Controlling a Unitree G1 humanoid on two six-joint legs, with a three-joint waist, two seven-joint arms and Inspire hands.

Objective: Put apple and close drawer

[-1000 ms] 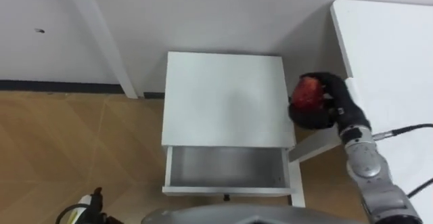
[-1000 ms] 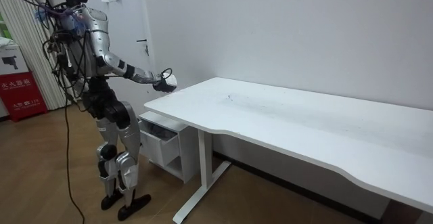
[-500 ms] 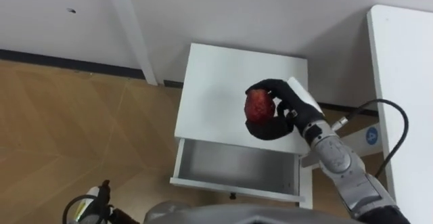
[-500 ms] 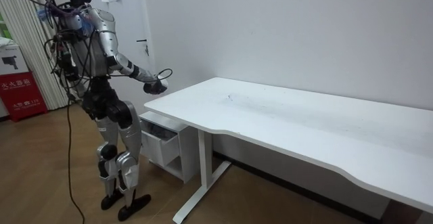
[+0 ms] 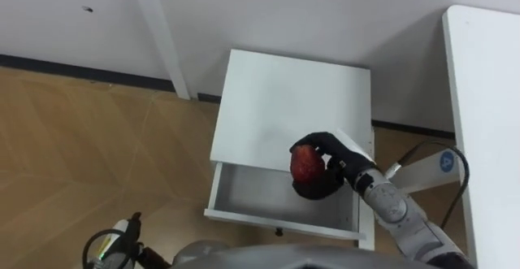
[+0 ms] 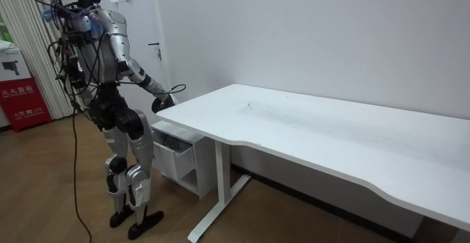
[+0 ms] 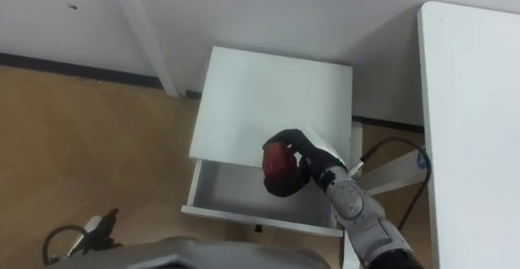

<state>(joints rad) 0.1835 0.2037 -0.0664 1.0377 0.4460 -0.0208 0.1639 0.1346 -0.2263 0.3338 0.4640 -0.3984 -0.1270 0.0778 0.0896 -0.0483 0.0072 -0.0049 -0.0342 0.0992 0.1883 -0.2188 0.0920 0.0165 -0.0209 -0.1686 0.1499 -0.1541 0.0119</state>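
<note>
Currently right hand (image 5: 331,181) is curled round the apple (image 5: 305,163), fingers wrapped over its top and far side. Apple sits in the hand above the right half of the open drawer (image 5: 248,197), at the front edge of the cabinet (image 5: 284,106). Drawer is pulled out toward the robot. Robot stands upright facing the cabinet, at the end of the table (image 6: 330,133), right arm reaching forward and down.
</note>
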